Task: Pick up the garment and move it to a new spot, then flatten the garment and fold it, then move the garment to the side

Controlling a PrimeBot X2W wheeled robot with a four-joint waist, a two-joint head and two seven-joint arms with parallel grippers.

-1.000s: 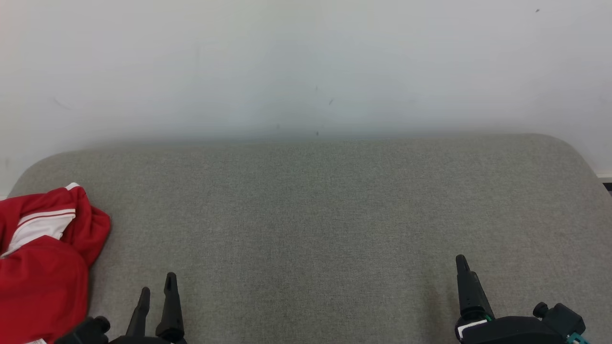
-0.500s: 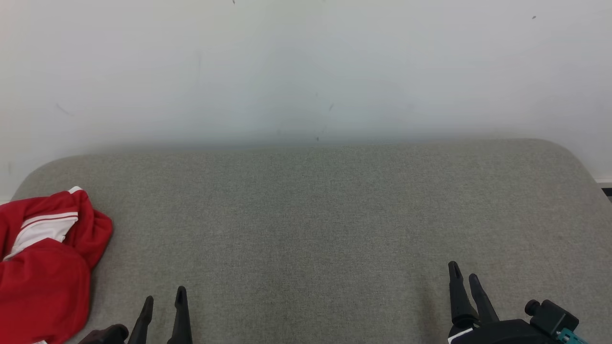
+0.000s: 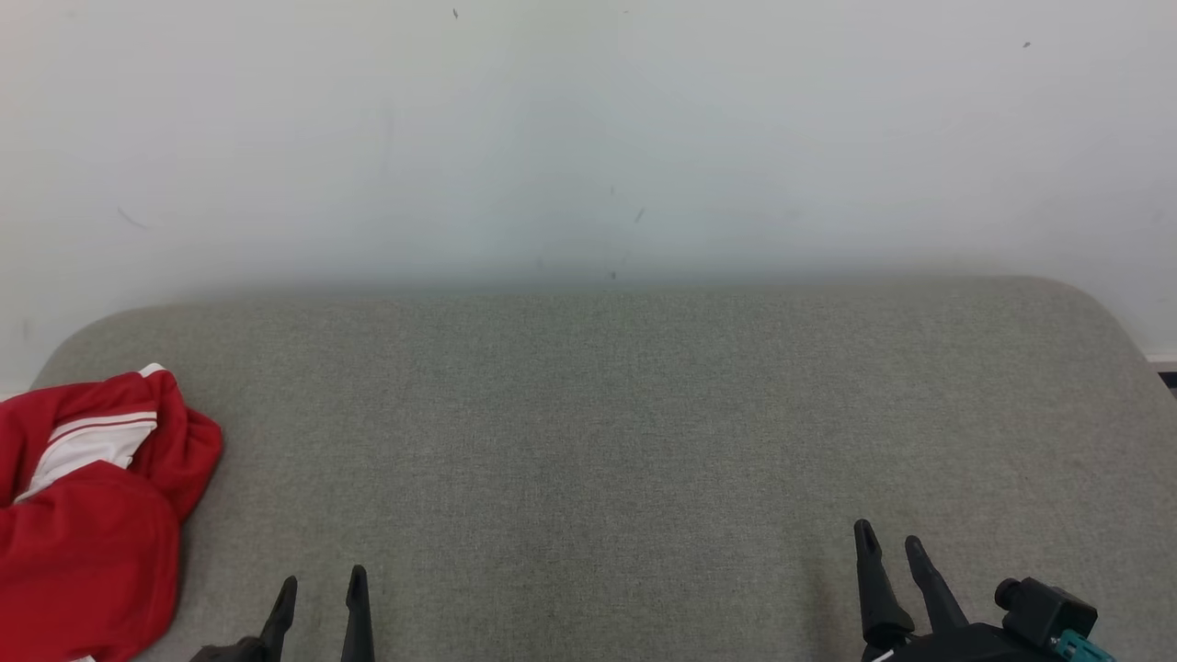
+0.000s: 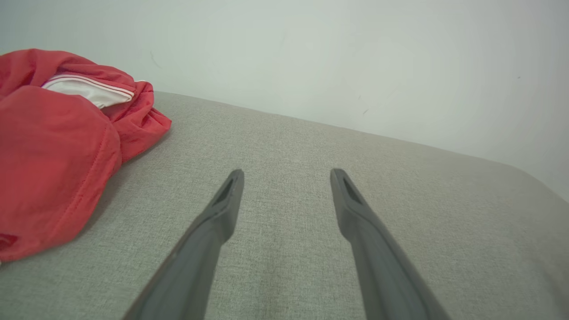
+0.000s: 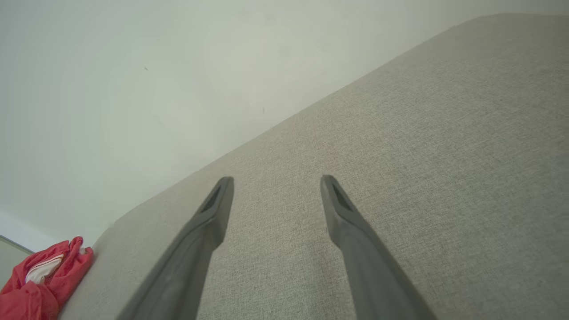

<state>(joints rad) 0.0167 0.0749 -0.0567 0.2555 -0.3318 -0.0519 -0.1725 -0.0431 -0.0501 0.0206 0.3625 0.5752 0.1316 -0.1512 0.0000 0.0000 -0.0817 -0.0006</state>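
Note:
The garment (image 3: 87,510) is red with a white striped panel and lies crumpled at the left end of a grey upholstered surface (image 3: 607,432). The left wrist view has the garment (image 4: 58,142) at its left, and the right wrist view has the garment (image 5: 40,280) small at its lower left. My left gripper (image 3: 320,588) stands open near the front edge, a little to the right of the garment and apart from it, nothing between its fingers (image 4: 222,209). Far to the right, my right gripper (image 3: 890,544) is open and empty above the bare cushion (image 5: 400,155).
A plain white wall (image 3: 588,138) rises right behind the cushion's far edge. The cushion's corners are rounded, and its right end drops off near a dark strip of floor (image 3: 1168,375).
Both grippers have drawn back toward the bottom edge of the head view. The right gripper has turned so both its fingers show. The camera has tilted slightly, shifting the scene downward. The garment lies as before.

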